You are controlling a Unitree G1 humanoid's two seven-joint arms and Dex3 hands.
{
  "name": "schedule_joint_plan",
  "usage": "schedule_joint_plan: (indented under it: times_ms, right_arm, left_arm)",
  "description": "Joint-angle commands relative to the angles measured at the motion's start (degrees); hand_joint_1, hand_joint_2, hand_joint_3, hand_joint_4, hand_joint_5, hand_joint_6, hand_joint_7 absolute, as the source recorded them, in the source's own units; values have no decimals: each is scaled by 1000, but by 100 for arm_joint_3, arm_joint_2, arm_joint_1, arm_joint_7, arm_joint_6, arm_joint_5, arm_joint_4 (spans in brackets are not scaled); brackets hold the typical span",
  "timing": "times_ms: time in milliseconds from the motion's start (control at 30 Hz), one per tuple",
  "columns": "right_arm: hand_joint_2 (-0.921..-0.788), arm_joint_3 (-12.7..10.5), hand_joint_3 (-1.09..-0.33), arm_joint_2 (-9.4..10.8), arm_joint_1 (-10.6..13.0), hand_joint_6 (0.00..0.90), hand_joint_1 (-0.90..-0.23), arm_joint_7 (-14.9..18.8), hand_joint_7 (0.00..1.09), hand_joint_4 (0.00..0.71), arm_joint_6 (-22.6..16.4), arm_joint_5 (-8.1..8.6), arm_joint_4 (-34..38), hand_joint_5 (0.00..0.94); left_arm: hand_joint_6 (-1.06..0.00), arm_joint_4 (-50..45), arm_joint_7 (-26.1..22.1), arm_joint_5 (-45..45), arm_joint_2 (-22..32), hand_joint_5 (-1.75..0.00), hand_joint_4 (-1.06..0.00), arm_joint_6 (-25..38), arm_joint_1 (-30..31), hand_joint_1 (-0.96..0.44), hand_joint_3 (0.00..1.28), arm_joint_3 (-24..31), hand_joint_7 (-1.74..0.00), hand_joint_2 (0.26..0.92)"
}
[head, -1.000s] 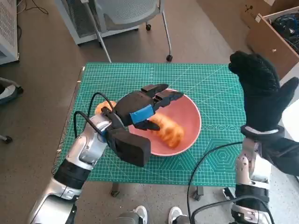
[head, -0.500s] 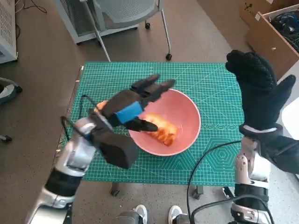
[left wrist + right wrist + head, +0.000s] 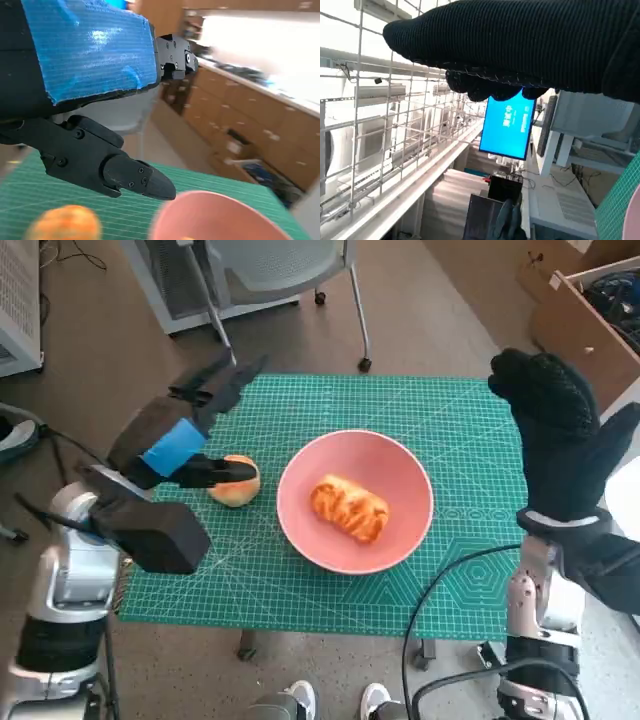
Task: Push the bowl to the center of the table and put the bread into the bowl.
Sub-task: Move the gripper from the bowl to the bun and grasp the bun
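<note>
The pink bowl (image 3: 355,500) sits near the middle of the green mat, and the golden twisted bread (image 3: 349,508) lies inside it. My left hand (image 3: 178,430) is lifted above the mat's left side, fingers spread, holding nothing. In the left wrist view the left hand (image 3: 90,100) hangs left of the pink bowl (image 3: 215,217) rim. My right hand (image 3: 560,435) in its black glove is raised upright off the table's right edge, empty. In the right wrist view the glove (image 3: 530,45) crosses the picture with nothing in it.
An orange round bun (image 3: 234,480) rests on the green cutting mat (image 3: 450,420) just left of the bowl, also as a blurred orange bun (image 3: 65,222) in the left wrist view. A grey chair (image 3: 270,270) stands behind the table; a cardboard box (image 3: 585,310) is at the right.
My left hand drew up and away to the left. The bread now lies uncovered in the bowl. The right hand stayed raised.
</note>
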Motion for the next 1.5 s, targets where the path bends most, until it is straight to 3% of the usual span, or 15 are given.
schedule_joint_plan:
  times_ms: [33,367,667,1033,1167,1300,1500]
  right_arm:
    - [-921,3,-625,-43,96,88,-481,41,579,332,95,-5,110,1]
    - [-921,3,-627,9,-45,89,-475,133,581,331,266,135,206,0]
    - [-921,3,-623,2,-110,93,-462,239,584,331,400,231,206,0]
    - [-921,-29,-618,-2,-152,95,-460,334,589,332,373,278,277,0]
    - [-921,-29,-618,5,-132,94,-467,340,590,332,374,267,241,0]
    - [-921,-27,-619,11,-67,94,-470,326,591,332,393,270,142,0]
    - [-921,-30,-618,8,15,92,-473,300,593,332,384,245,45,0]
  left_arm:
    - [-105,153,-39,-1,148,-19,-84,64,136,-517,0,7,-224,846]
    - [-108,458,-428,-76,108,-5,-75,432,181,-428,0,-298,-201,797]
    - [-162,1146,-704,0,-59,0,-60,848,-216,-271,0,-681,-103,775]
    - [-146,2562,-809,893,-330,1,-2,1526,-1029,-282,1,-1721,-48,776]
    - [-145,3159,-639,1167,-480,1,0,1592,-1321,-285,1,-1997,-40,776]
    - [-159,4055,-135,1403,-720,-13,-32,1479,-1629,-239,0,-2218,-41,774]
    - [-233,4768,514,1620,-864,-32,-180,1239,-1825,-34,24,-2444,-42,831]
